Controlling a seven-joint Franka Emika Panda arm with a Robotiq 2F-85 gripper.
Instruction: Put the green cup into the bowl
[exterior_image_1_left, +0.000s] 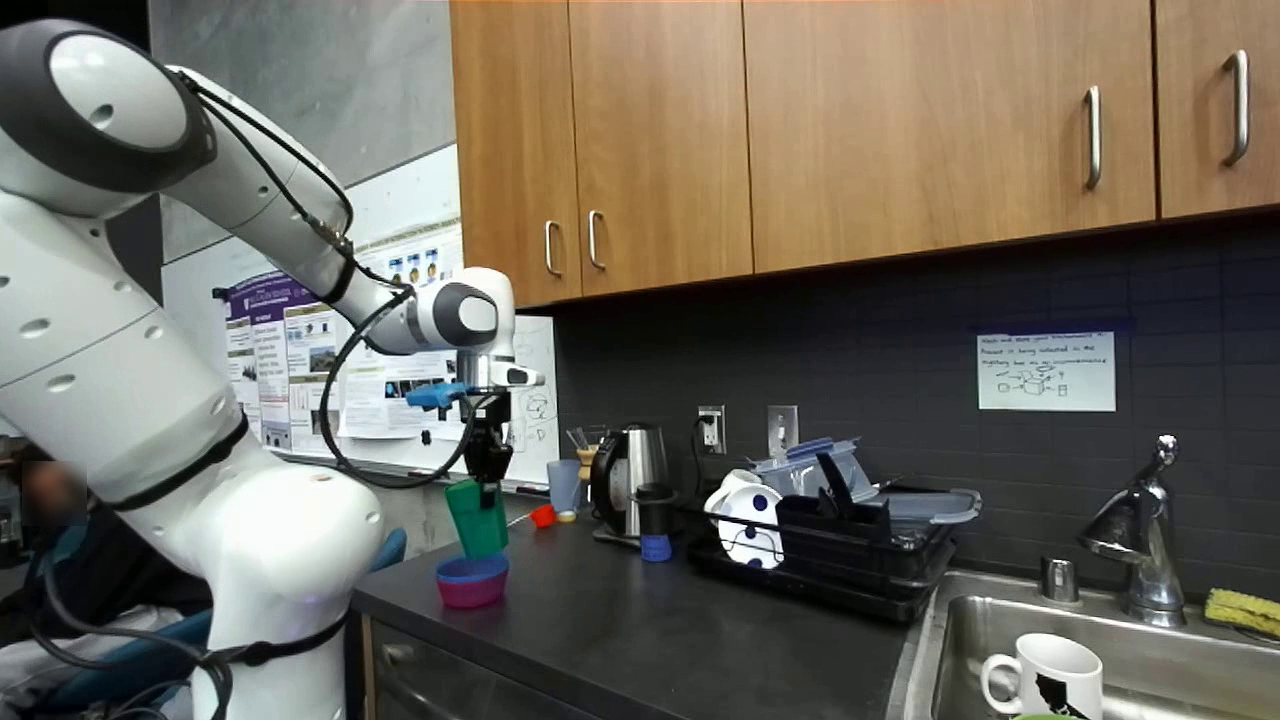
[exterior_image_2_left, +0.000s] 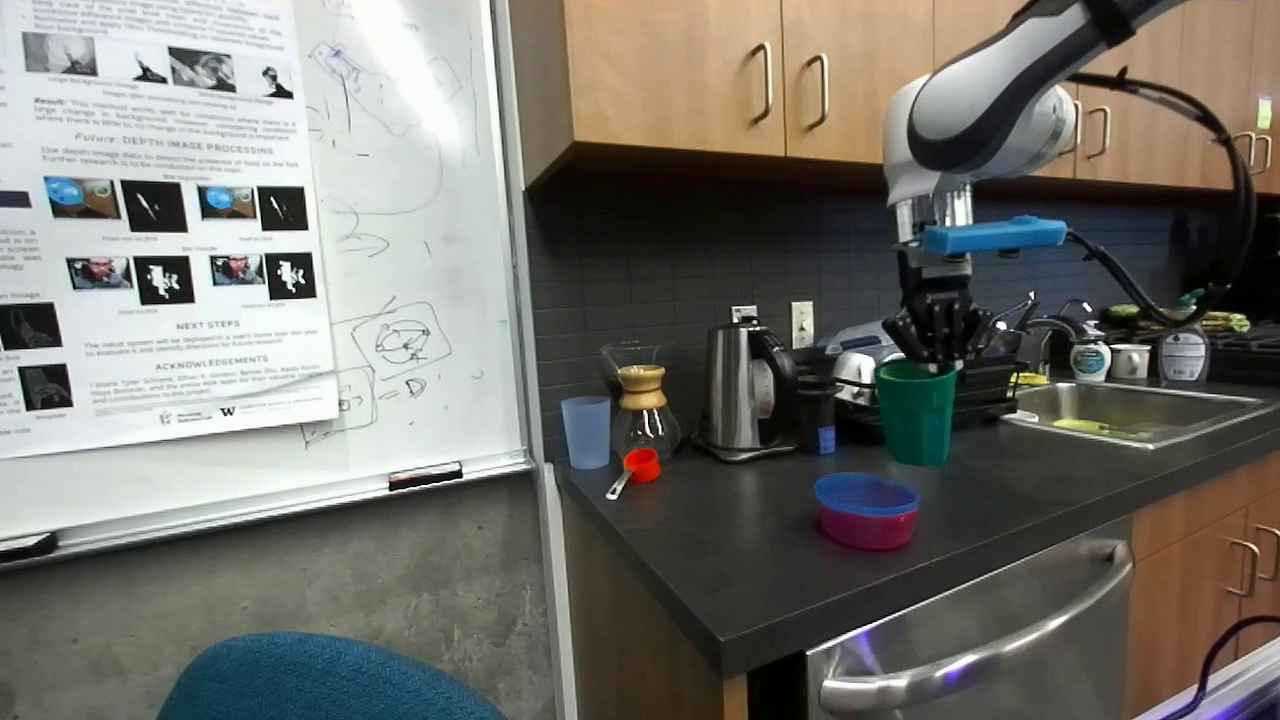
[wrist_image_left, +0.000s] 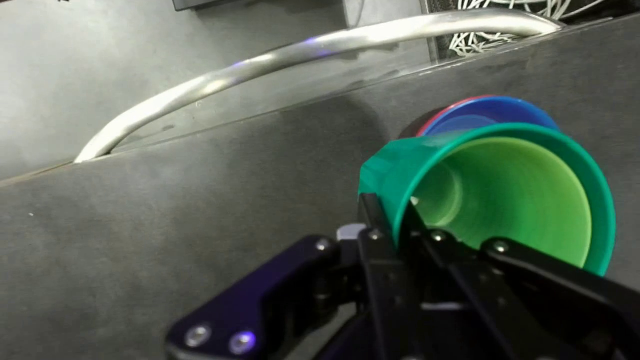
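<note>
Gripper is pinching the green cup by its rim, tilted, near the bowl but higher; this grasp is presumably serving transfer, with centring, then lowering, needing to follow.

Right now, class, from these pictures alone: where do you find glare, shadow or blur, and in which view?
In an exterior view, a white glare streak on the whiteboard; in the wrist view, bright highlights with violet glints on the metal handle, a soft shadow across the counter beside the green cup, and blur on the gripper toward the bottom edge.
</note>
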